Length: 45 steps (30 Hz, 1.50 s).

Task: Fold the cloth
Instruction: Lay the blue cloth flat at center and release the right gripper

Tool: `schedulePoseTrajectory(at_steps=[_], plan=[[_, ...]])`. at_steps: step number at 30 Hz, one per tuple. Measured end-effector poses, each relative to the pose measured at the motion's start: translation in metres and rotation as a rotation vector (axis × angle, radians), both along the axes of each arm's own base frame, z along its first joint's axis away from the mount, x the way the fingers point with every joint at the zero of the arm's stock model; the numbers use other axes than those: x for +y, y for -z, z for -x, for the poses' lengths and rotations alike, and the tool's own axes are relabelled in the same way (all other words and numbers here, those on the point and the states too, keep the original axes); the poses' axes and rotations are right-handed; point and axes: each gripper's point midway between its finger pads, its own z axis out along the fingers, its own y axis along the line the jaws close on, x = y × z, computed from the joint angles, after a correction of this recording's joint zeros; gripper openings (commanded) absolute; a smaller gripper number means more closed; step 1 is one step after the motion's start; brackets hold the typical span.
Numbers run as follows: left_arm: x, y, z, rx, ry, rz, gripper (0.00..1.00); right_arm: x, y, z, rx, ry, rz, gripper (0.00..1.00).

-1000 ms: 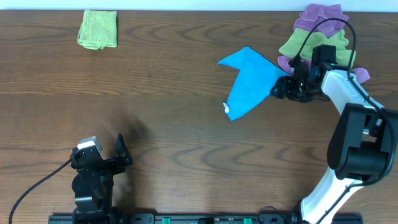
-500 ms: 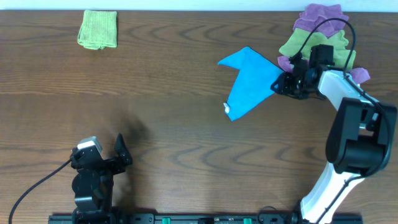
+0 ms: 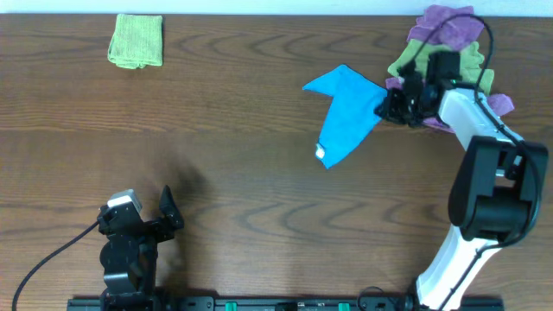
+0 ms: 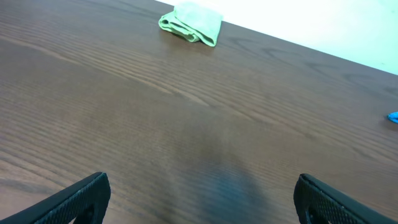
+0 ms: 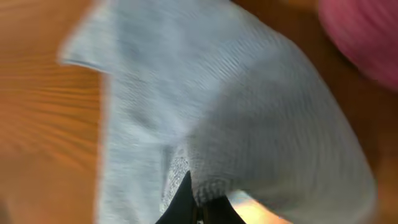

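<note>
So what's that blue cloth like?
The cloth is bright sky-blue and looks soft and fuzzy. It is rumpled into an uneven shape, with a pointed flap at the top and a narrower tail ending in a small white tag. It lies on the brown wooden table, right of the middle. The right end effector is shut on its right edge, beside a green-and-purple pile.

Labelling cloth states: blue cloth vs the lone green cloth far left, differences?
The blue cloth lies spread in an irregular shape; the green cloth is a folded square. The right gripper is shut on the blue cloth; the green cloth lies untouched. Both are on the table.
</note>
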Motion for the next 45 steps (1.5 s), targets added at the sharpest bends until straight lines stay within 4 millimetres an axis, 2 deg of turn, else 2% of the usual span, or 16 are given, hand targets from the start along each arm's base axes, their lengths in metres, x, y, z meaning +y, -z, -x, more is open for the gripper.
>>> schedulePoseTrajectory(at_steps=[3,6,9,11,17,20,22,26,27,28,29,31,35,38,41,45], plan=[[0.0,0.0,0.0,0.0,0.0,0.0,0.95,0.029,-0.037,-0.019,-0.071,-0.07,0.011,0.01],[0.0,0.0,0.0,0.0,0.0,0.0,0.95,0.067,-0.088,-0.034,-0.164,-0.15,0.031,0.01],[0.0,0.0,0.0,0.0,0.0,0.0,0.95,0.102,-0.129,-0.034,-0.233,-0.223,0.035,0.01],[0.0,0.0,0.0,0.0,0.0,0.0,0.95,0.127,-0.15,-0.03,-0.275,-0.281,0.037,0.01],[0.0,0.0,0.0,0.0,0.0,0.0,0.95,0.231,-0.224,0.001,-0.456,-0.499,-0.004,0.01],[0.0,0.0,0.0,0.0,0.0,0.0,0.95,0.256,-0.255,0.02,-0.506,-0.559,-0.029,0.01],[0.0,0.0,0.0,0.0,0.0,0.0,0.95,0.256,-0.267,0.029,-0.507,-0.567,-0.024,0.01],[0.0,0.0,0.0,0.0,0.0,0.0,0.95,0.216,-0.249,0.034,-0.388,-0.492,0.093,0.01],[0.0,0.0,0.0,0.0,0.0,0.0,0.95,0.2,-0.24,0.032,-0.349,-0.461,0.138,0.18],[0.0,0.0,0.0,0.0,0.0,0.0,0.95,0.182,-0.229,0.03,-0.301,-0.424,0.185,0.52],[0.0,0.0,0.0,0.0,0.0,0.0,0.95,0.17,-0.221,0.029,-0.269,-0.403,0.22,0.69],[0.0,0.0,0.0,0.0,0.0,0.0,0.95,0.141,-0.198,0.029,-0.191,-0.372,0.295,0.86],[0.0,0.0,0.0,0.0,0.0,0.0,0.95,0.121,-0.167,0.03,-0.104,-0.371,0.36,0.88],[0.0,0.0,0.0,0.0,0.0,0.0,0.95,0.119,-0.152,0.036,-0.056,-0.388,0.376,0.79],[0.0,0.0,0.0,0.0,0.0,0.0,0.95,0.123,-0.147,0.046,-0.025,-0.43,0.362,0.75],[0.0,0.0,0.0,0.0,0.0,0.0,0.95,0.143,-0.138,0.065,-0.003,-0.545,0.357,0.71]])
